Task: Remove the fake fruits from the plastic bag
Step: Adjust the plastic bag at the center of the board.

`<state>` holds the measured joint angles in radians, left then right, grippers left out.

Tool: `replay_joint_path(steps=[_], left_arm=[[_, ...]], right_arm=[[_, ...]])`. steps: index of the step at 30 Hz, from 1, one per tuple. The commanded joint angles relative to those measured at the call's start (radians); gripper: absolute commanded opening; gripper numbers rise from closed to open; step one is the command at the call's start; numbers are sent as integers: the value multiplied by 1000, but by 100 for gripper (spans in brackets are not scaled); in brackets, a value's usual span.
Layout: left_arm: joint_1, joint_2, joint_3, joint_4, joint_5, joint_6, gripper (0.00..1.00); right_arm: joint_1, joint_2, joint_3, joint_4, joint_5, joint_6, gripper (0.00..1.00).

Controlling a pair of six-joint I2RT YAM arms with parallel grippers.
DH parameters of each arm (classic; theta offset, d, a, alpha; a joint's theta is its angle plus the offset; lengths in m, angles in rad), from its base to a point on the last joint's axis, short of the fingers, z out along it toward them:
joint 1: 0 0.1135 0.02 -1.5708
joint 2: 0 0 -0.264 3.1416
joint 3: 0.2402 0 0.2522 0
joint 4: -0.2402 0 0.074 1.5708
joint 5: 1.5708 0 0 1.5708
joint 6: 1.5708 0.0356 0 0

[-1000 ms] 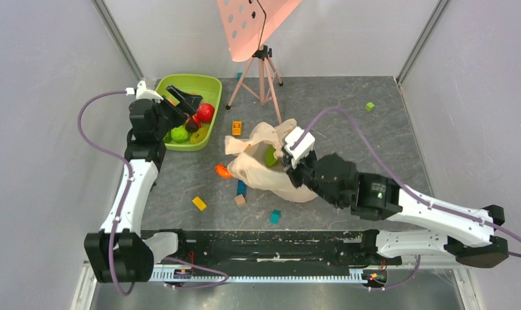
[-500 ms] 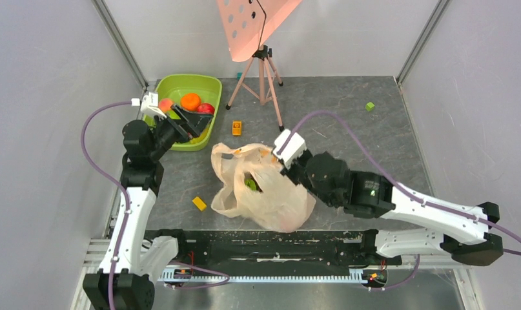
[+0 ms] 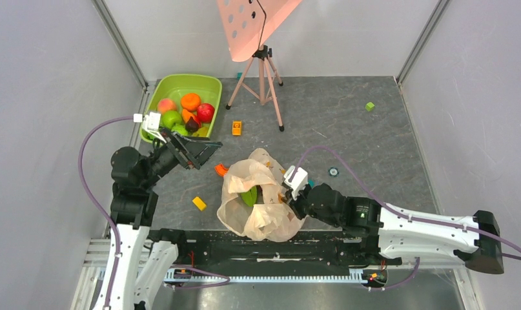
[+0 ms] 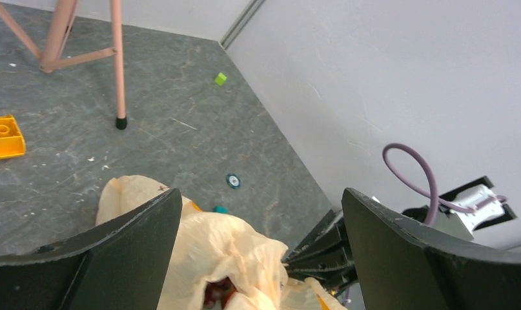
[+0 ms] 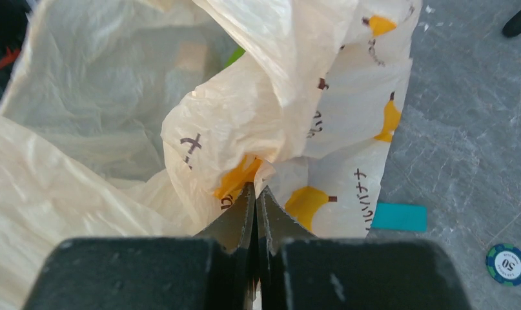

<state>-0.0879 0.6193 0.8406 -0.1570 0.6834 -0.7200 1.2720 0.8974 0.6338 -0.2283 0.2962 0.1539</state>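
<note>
Our right claw is pinching the peach plastic bag, left claw gaping; glossy toy fruits are lying at eleven o'clock, one green fruit inside.

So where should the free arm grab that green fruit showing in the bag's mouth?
Probably across its narrow middle, coming down from above through the opening. The green fruit lies slanted in the plastic bag, whose mouth faces up. The right gripper pinches the bag's right side, so the open left gripper has the left side free.
</note>
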Motion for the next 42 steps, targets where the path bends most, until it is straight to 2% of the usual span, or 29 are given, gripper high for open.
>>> replay_joint_path(steps=[1,6,10,15,21,26,34,42], left_arm=[[-3,-56,36,-47,18,-79,100],[-4,-9,26,42,66,-173,100],[-2,34,31,24,56,-157,100],[0,73,7,23,58,-133,100],[5,46,-88,140,27,-218,100],[5,85,-47,15,-12,-150,99],[5,59,51,-119,-60,-31,99],[4,29,100,-201,-79,56,98]], right_arm=[[1,-37,177,32,172,-49,0],[-26,84,638,-197,376,-259,0],[-107,137,813,-247,407,-372,0],[-249,170,877,-266,339,-440,0],[-265,181,825,-264,236,-424,0],[-266,237,868,-241,223,-441,0],[-337,425,1166,-279,299,-534,0],[-355,422,1170,-281,302,-540,0]])
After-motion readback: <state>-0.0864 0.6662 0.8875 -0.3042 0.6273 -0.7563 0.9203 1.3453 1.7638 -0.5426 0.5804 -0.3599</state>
